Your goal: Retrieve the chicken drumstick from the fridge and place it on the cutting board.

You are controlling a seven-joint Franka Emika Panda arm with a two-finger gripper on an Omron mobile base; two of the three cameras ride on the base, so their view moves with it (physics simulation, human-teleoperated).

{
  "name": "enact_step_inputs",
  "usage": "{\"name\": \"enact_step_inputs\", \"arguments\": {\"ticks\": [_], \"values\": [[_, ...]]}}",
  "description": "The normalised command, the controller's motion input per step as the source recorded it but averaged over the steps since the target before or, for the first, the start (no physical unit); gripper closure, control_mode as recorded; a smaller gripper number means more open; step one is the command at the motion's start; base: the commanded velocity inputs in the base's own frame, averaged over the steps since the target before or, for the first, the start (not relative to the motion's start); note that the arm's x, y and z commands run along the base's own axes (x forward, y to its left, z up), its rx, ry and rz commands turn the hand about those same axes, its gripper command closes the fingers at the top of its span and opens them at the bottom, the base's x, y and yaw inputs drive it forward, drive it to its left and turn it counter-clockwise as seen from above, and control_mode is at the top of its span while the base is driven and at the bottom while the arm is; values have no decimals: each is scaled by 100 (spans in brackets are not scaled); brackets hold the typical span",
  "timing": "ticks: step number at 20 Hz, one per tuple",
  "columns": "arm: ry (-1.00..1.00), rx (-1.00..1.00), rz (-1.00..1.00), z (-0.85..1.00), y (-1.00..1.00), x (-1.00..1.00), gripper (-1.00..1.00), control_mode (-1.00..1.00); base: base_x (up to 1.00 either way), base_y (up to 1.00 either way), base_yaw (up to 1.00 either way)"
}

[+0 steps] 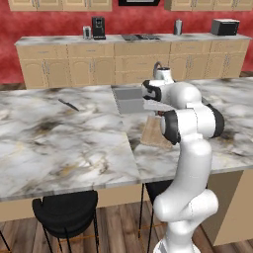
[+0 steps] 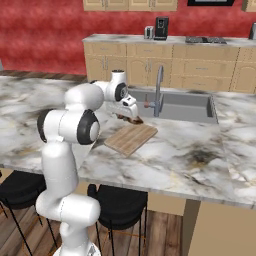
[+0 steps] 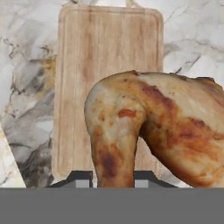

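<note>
The golden-brown chicken drumstick (image 3: 153, 127) hangs close in front of the hand camera, clamped between my gripper (image 3: 113, 178) fingers. Beneath it lies the light tan cutting board (image 3: 100, 57) on the marble counter. From the right base view, my gripper (image 2: 131, 118) hovers shut on the drumstick (image 2: 135, 120) just above the far left edge of the cutting board (image 2: 131, 138). In the left base view, my arm hides the right part of the board (image 1: 152, 134). The fridge is out of view.
A grey sink basin (image 2: 187, 107) with a faucet (image 2: 159, 90) lies behind the board. A dark knife (image 1: 68, 104) lies on the island counter to the left. Black stools (image 1: 66, 210) stand below the counter's front edge.
</note>
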Motion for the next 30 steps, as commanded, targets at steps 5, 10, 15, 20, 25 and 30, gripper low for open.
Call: {"name": "enact_step_inputs", "arguments": {"ticks": [5, 10, 15, 20, 25, 30], "values": [[6, 0, 0, -68, -9, 65, 100, -100, 0, 0, 0], [4, 0, 0, -67, -8, 66, 100, -100, 0, 0, 0], [3, 0, 0, -58, -11, 50, 100, -100, 0, 0, 0], [0, 0, 0, -50, -19, 7, 100, -100, 0, 0, 0], [9, 0, 0, -28, -1, -7, 100, -100, 0, 0, 0], [17, 0, -3, -21, 2, -22, 100, -100, 0, 0, 0]]}}
